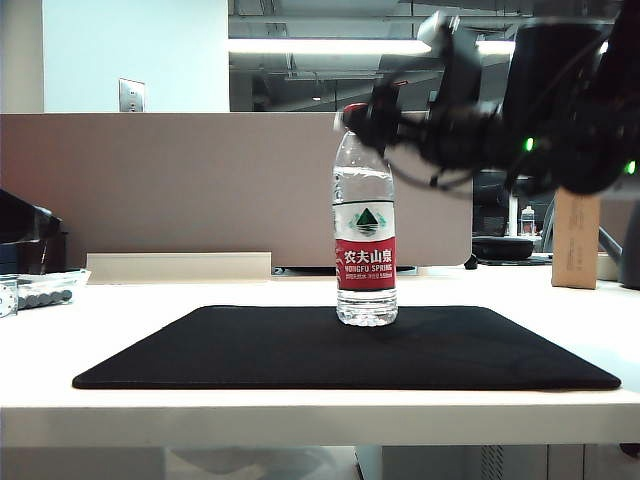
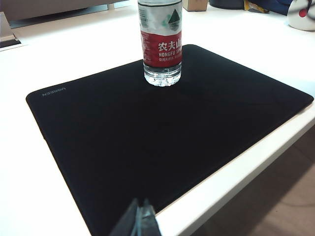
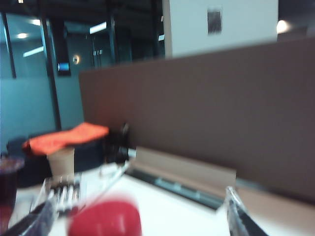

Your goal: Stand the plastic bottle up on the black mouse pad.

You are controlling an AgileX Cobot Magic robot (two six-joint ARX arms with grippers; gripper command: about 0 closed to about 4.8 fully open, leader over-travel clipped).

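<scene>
White table (image 1: 600, 320) carries the thin matte black mouse pad (image 1: 300, 350), and the clear ribbed plastic bottle (image 1: 365, 240) stands upright on its far half. Right tool (image 3: 138, 216) hangs at the red cap, fingers spread wide, holding nothing; a careless brush could topple it. Left tool (image 2: 140, 221) sits pinched together near the pad's edge, empty.

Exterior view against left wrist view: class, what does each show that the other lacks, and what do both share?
Only the exterior view shows the plastic bottle's red cap, the right end effector open beside that cap, and the partition behind the table. Only the left wrist view shows the pad's printed logo and the left end effector's tips, close together, away from the bottle. Both show the bottle upright on the black mouse pad.
</scene>
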